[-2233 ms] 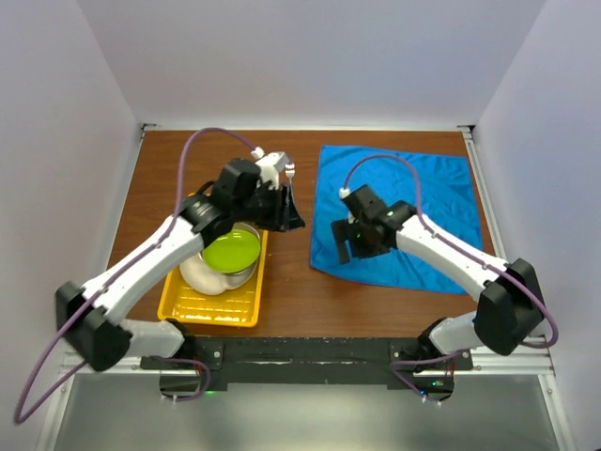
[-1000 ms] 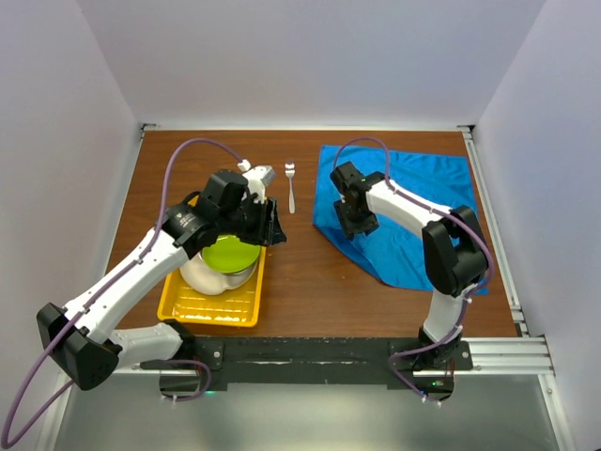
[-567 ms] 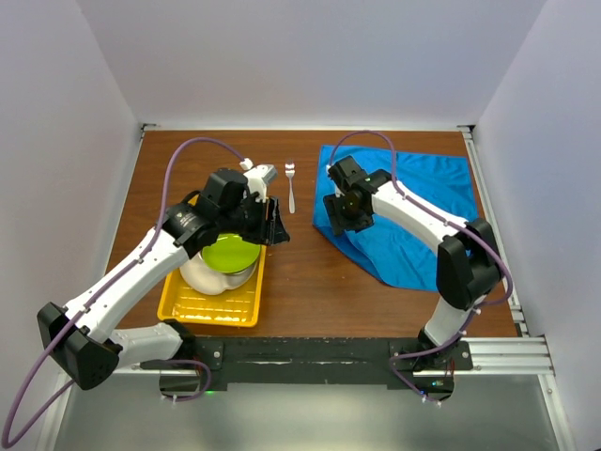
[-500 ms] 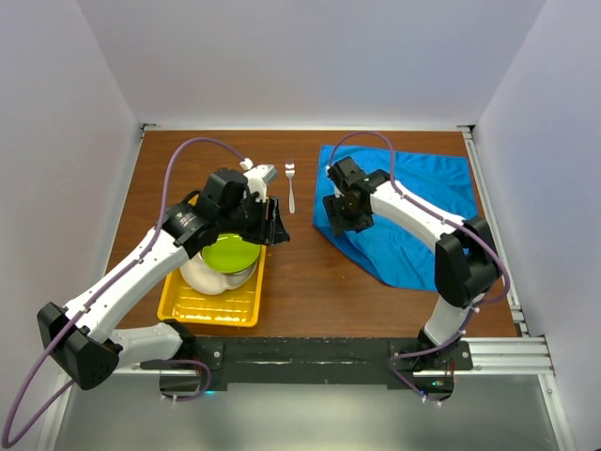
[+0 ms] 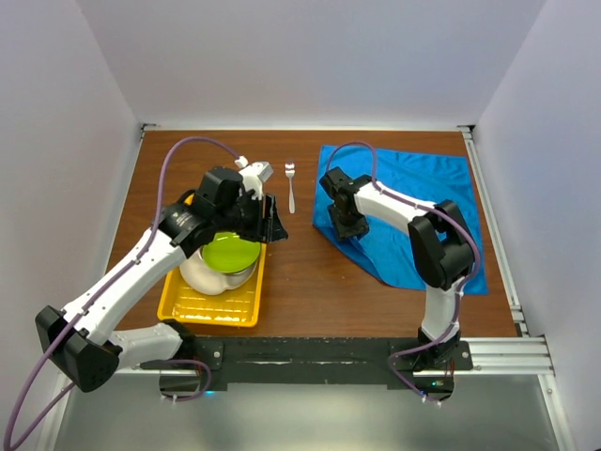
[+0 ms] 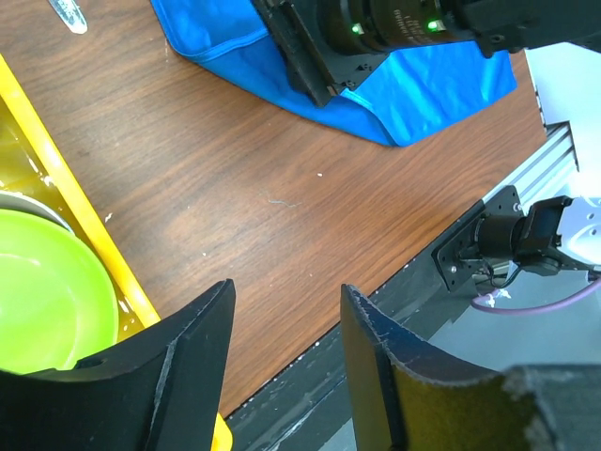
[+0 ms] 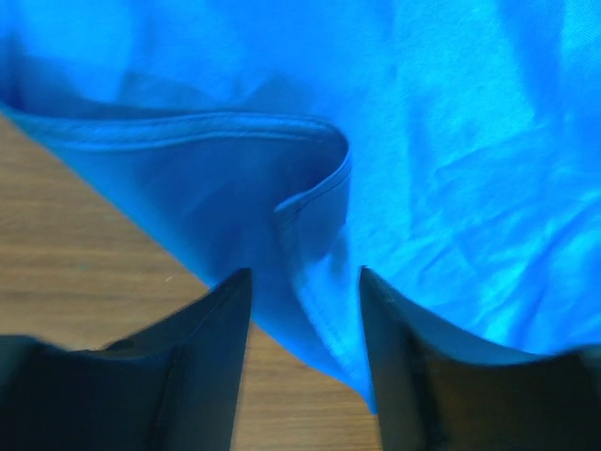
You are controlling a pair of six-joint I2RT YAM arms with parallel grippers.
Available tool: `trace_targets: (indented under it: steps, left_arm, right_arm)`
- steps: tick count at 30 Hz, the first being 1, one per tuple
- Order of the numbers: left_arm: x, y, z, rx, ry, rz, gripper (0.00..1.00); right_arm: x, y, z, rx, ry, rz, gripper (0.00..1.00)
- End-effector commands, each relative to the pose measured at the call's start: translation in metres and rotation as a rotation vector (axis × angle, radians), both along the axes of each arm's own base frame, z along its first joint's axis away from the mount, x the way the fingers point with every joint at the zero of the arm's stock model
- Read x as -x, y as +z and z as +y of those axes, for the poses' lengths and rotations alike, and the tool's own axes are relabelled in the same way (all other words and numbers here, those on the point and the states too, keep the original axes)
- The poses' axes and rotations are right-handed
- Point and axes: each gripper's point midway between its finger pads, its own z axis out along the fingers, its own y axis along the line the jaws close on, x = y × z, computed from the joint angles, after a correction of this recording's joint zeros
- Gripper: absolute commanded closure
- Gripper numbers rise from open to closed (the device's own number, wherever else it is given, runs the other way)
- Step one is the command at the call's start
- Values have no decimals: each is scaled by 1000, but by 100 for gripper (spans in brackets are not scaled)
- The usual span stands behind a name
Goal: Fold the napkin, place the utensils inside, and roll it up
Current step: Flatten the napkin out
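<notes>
The right end effector (image 7: 302, 282) is hovering unclenched over the napkin (image 7: 451, 141), whose doubled-over corner is lying between and just ahead of its fingers (image 7: 197, 357), so closing too shallow is threatening to catch one layer only and let the fold spring open.

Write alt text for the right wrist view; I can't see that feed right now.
The right tool, fingers spread open, hangs close over a folded-over edge of the blue napkin, the raised fold sitting between its fingers. Brown wooden table shows at lower left.
</notes>
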Motion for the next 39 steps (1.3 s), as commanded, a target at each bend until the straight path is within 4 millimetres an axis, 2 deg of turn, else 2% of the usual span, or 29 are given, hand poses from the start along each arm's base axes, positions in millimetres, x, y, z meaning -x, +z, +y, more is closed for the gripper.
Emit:
trace_targets:
  steps: [1,2,3,4,6,9,11,13,16,18,21,24,27,28,30,32,34,35,37,38,39]
  left_arm:
    - [0,5,5,16,23,-19,46]
    - [-1,4,5,18,25,-15,46]
    - [0,5,4,25,21,-10,46]
    - [2,6,3,33,12,-7,47]
    - [2,4,2,36,14,-5,47]
    - [2,3,1,46,16,8,47]
    - [3,3,0,50,11,7,48]
    - [1,2,3,40,26,8,47]
    - [2,1,0,43,14,20,48]
    - [1,2,2,36,16,10,48]
    - [-2,2,8,11,32,-8,47]
    - [-2,-9,7,7,35,6,47]
    - [4,-32,3,6,20,76,49]
    - [3,-34,0,21,23,79,49]
    - [3,-45,0,24,40,91,48]
    - [0,-51,-2,13,42,116,49]
    - [-4,-53,-6,8,29,115,50]
    - [-7,-51,-7,9,33,104,50]
    - [-10,-53,-14,24,35,96,50]
    - [-10,-54,-17,30,26,98,51]
    - [-13,-53,-24,40,14,87,51]
  right_arm:
    - [-20,21,-2,24,6,-89,61]
    - [-21,23,-2,21,8,-93,66]
    - [-21,23,-1,21,22,-93,74]
    - [-21,23,0,18,26,-89,87]
    - [-20,23,0,25,33,-80,100]
    - [-14,31,7,-21,52,-74,100]
    - [-7,43,14,-84,55,-65,100]
    - [7,61,29,-167,81,-56,100]
    - [43,68,68,-335,174,36,100]
    - [71,67,87,-397,209,101,100]
    - [104,61,105,-436,220,172,100]
    - [127,55,117,-505,192,228,100]
    - [143,47,127,-588,162,271,100]
    - [148,46,132,-621,170,291,98]
    - [158,41,128,-625,169,328,74]
    - [153,50,126,-622,169,292,44]
    - [143,61,117,-607,151,251,39]
    - [126,71,110,-604,107,211,39]
    - [108,77,84,-539,12,167,39]
    - [81,80,62,-504,-70,100,39]
    - [69,79,45,-464,-119,71,39]
